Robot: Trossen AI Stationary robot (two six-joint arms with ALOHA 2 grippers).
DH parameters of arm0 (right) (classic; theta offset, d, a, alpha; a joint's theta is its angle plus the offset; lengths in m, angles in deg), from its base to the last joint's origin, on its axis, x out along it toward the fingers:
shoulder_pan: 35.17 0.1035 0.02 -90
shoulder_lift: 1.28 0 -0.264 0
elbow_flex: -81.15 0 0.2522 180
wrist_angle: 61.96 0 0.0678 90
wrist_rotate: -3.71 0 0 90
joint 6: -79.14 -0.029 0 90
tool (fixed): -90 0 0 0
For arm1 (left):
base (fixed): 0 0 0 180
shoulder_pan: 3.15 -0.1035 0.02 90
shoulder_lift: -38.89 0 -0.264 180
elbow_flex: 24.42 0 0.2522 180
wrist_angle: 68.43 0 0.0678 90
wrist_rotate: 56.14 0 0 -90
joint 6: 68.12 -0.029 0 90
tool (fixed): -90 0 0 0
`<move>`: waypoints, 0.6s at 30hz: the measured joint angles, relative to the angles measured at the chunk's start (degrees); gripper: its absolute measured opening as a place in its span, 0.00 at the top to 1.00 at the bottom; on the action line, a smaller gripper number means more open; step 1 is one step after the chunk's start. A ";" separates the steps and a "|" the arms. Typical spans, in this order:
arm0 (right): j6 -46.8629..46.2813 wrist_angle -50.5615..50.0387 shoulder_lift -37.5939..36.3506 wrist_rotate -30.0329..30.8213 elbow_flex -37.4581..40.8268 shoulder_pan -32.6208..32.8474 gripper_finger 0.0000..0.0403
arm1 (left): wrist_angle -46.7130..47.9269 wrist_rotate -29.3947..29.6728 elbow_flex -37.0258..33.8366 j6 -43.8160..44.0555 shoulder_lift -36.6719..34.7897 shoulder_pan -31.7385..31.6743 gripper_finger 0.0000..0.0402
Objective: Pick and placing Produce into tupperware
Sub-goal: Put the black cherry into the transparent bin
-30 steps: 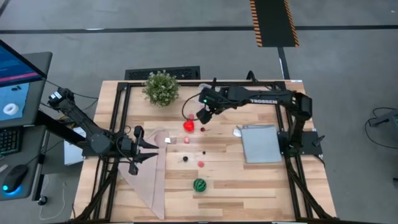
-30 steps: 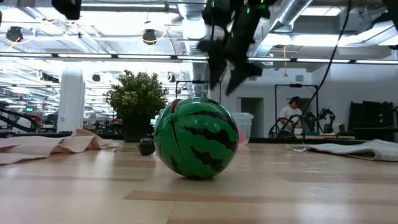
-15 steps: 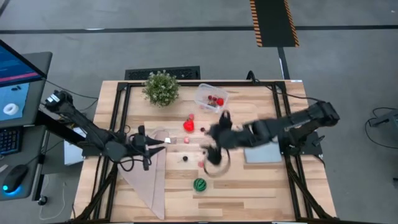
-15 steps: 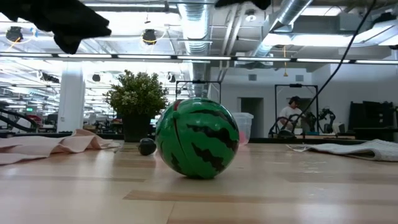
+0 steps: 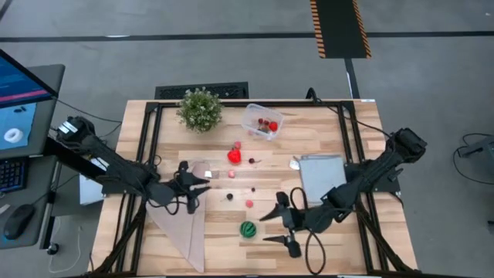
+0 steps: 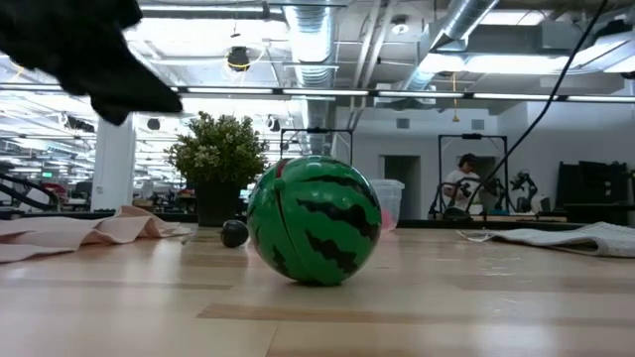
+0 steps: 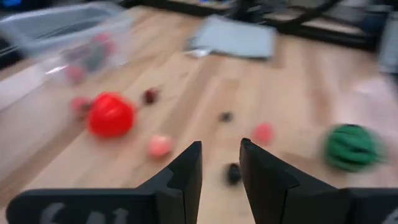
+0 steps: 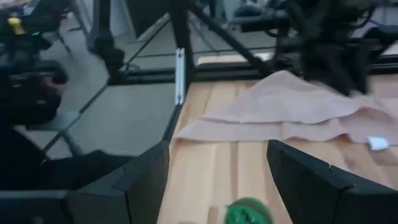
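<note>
- Nearest you in the high view, your right gripper [image 5: 279,229] sits low in the frame, fingers spread wide and empty, just right of the watermelon ball [image 5: 248,229]. Its own wrist view shows the ball [image 8: 247,213] between the open fingers, so it looks lined up for that piece.
- That ball lies near the table's [image 5: 340,239] front edge, a little in front of a pink piece, probably why the right arm reaches so far back toward the lower middle of the frame.
- At centre left, your left gripper [image 5: 187,193] hovers over the corner of the beige cloth [image 5: 181,220], fingers nearly pressed together with nothing between them. It faces the scattered pieces, so it seems to be waiting or aiming.
- In the middle of the frame lie loose pieces: a dark berry [image 5: 229,197], a pink piece [image 5: 249,203] and a larger red fruit [image 5: 235,156] further up.
- The grey-blue sheet [image 5: 323,177] lies flat at centre right, unused.
- Furthest, upper middle, the clear tupperware [image 5: 261,122] already holds a few red pieces; it stands beside the potted plant [image 5: 201,109], clear of both arms so drops stay easy.
</note>
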 joint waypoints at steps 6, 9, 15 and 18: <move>3.15 1.40 -1.93 -0.38 0.07 2.19 0.27 | -3.26 -4.43 0.00 3.89 9.58 -3.47 0.76; 6.78 3.98 -1.92 -2.45 0.09 4.10 0.27 | -8.23 -7.59 0.00 4.33 15.36 -4.52 0.76; 6.79 4.28 -1.99 -1.51 0.08 5.24 0.27 | -14.76 -9.01 1.78 3.88 22.92 -5.21 0.76; 5.63 3.78 -1.99 -1.44 0.07 5.12 0.27 | -14.61 -10.42 2.63 4.61 25.85 -4.92 0.76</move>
